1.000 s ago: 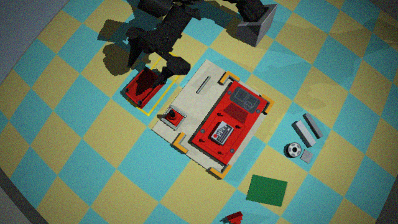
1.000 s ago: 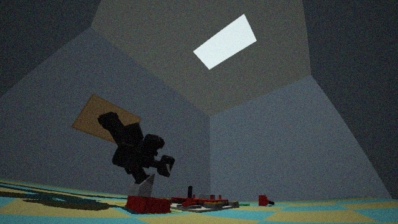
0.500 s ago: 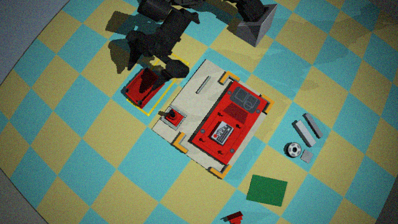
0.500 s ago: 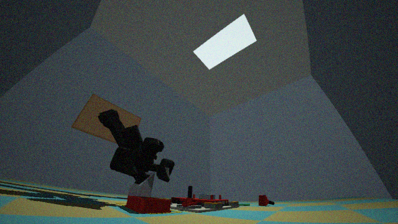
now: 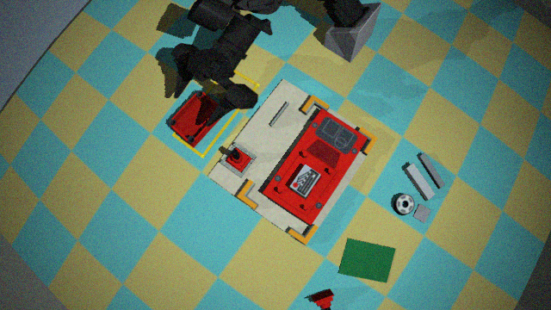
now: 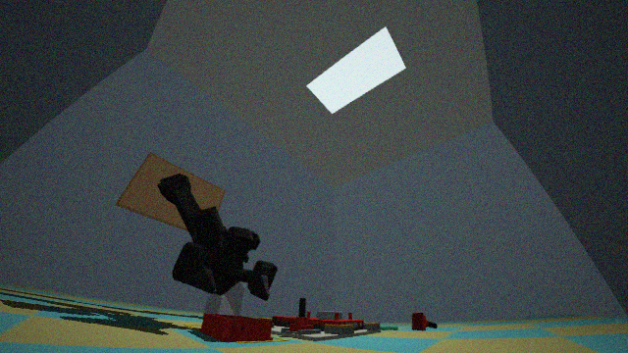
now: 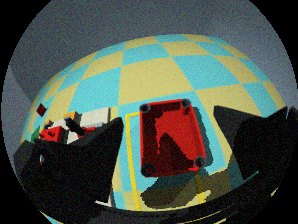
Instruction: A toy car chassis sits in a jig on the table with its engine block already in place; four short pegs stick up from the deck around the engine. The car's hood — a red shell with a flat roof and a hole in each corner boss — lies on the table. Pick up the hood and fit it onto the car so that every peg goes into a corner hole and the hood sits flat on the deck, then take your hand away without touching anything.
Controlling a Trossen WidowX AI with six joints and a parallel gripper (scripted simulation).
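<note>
A bare test room: checkered floor (image 5: 142,181), grey walls (image 6: 442,221), one bright ceiling panel (image 6: 356,70) high over the gripper (image 7: 170,141).
</note>
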